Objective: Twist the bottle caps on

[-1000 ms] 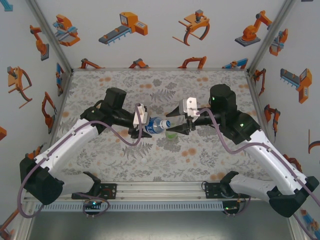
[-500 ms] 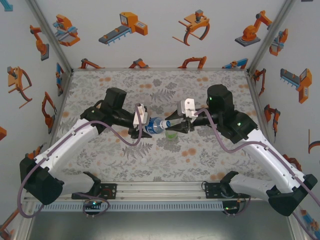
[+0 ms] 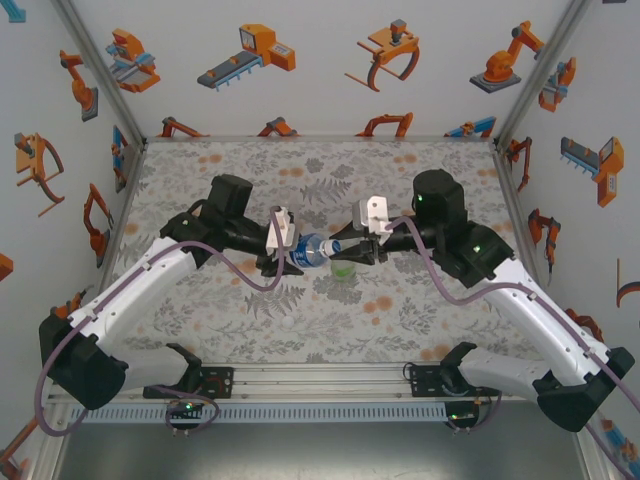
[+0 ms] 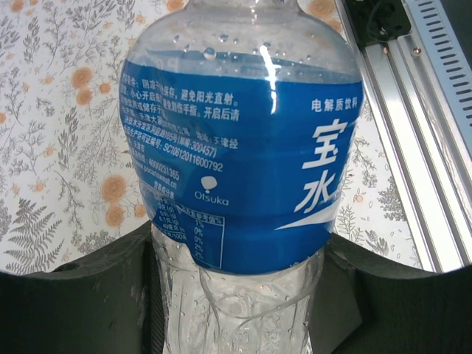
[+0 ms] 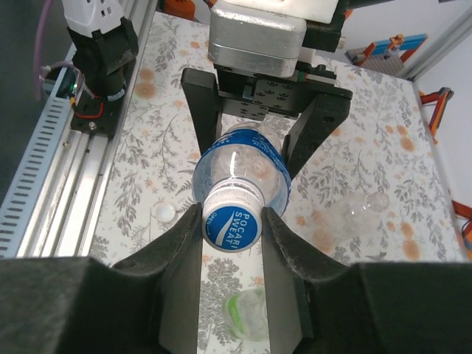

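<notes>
1. Left arm (image 3: 150,280): reaches forward and inward from its base, elbow low, wrist pointing right.
2. Left gripper (image 3: 287,250): jaws clamped on the bottle (image 4: 236,147) body, one dark pad (image 4: 81,295) on each side of it.
3. Right arm (image 3: 520,290): mirrors the left, reaching forward and inward, wrist pointing left.
4. Right gripper (image 3: 345,250): fingers (image 5: 181,258) pinched around the cap (image 5: 231,223), touching it on both sides.
5. The two grippers face each other nose to nose, roughly on one line, fingertips near but apart.
</notes>
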{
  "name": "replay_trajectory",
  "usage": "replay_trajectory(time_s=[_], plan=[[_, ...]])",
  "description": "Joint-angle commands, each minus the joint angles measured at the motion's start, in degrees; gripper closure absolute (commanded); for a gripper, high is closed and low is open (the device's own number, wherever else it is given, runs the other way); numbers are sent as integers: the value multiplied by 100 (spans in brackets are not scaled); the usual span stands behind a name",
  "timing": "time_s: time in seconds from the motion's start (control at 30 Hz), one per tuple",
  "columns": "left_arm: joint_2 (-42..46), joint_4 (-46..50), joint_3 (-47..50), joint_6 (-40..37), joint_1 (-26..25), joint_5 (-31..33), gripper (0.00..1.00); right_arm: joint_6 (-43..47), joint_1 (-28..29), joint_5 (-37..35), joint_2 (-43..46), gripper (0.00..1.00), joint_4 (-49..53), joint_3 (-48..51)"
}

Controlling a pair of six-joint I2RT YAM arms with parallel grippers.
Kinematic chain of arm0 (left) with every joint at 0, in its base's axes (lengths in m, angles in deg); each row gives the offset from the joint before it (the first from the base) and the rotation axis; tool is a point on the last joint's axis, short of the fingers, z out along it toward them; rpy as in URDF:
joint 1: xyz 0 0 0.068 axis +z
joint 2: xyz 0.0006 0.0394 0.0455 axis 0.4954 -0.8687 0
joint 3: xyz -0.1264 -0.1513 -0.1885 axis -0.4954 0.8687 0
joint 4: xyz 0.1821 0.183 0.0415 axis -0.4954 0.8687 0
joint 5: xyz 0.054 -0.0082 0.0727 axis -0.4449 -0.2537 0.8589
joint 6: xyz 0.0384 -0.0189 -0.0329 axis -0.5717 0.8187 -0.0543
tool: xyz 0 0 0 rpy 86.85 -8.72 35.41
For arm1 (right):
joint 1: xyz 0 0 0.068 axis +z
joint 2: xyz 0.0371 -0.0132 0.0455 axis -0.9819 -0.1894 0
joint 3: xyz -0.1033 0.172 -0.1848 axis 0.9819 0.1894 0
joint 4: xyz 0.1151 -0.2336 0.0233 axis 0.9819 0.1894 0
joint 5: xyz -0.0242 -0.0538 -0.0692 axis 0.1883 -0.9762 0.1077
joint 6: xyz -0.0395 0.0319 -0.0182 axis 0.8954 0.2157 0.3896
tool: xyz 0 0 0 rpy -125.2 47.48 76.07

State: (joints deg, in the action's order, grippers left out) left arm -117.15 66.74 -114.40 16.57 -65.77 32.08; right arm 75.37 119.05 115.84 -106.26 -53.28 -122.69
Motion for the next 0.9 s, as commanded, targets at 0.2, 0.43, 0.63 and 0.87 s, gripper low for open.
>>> replay_trajectory(time_s=[0.2,0.43,0.63,0.87], plan=[[-134,26,-275,183,-15,585,100,-4441,38,-1962,-171,100,-892,535],[-261,19,-346,333,-22,929,100,-7672,27,-2685,-572,100,-142,259],[-296,23,-358,376,-24,1107,100,-8927,20,-2886,-673,100,-43,366],[-329,24,-369,389,-31,1054,100,-8519,7,-2963,-695,94,-39,303]])
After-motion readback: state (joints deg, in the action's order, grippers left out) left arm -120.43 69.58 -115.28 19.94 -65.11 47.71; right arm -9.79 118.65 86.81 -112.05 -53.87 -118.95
